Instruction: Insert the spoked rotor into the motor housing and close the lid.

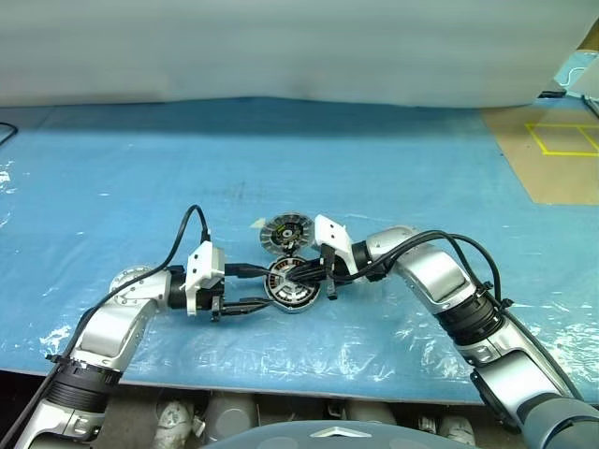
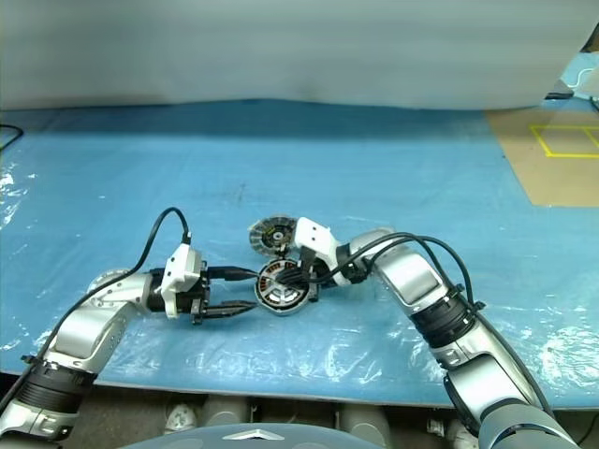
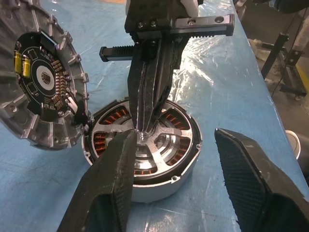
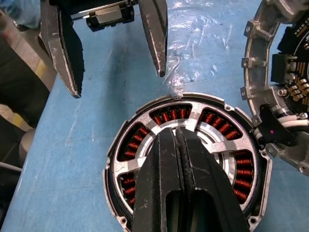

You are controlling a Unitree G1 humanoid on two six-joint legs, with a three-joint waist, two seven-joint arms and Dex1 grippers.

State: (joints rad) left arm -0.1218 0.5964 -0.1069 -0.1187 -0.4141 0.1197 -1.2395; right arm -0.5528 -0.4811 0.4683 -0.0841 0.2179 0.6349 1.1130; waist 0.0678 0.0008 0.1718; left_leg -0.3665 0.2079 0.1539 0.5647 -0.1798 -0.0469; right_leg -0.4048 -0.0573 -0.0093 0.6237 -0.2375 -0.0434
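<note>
**Rotor seated, lid not yet closed: closed right gripper bearing on the hub**

The right gripper [image 3: 145,126] has its two fingers pressed together, holding nothing, with their tips on the silver hub of the spoked rotor [image 4: 212,145]. The rotor already sits inside the motor housing [image 3: 186,166]; copper windings show through the gaps between its spokes. The housing rests on the blue counter [image 1: 140,187] directly below the right gripper's tips.

The left gripper [image 4: 113,43] hangs just across the housing from the right one, its fingers apart and empty, not touching the housing rim.

The lid [image 3: 41,82] stands tilted, with its circuit-board side showing, beside the housing. One edge meets the housing rim beside the right gripper's fingers, seemingly hinged there.

Risks, as I judge them:
- A push on the hub that is off centre could tip the rotor and jam it in the bore, or slide the unheld housing across the slick plastic sheet.
- If the lid is swung shut while the right gripper's fingers are over the hub, it would land on them.
- The open left gripper, closing carelessly, could nudge the housing out from under the right one.
</note>
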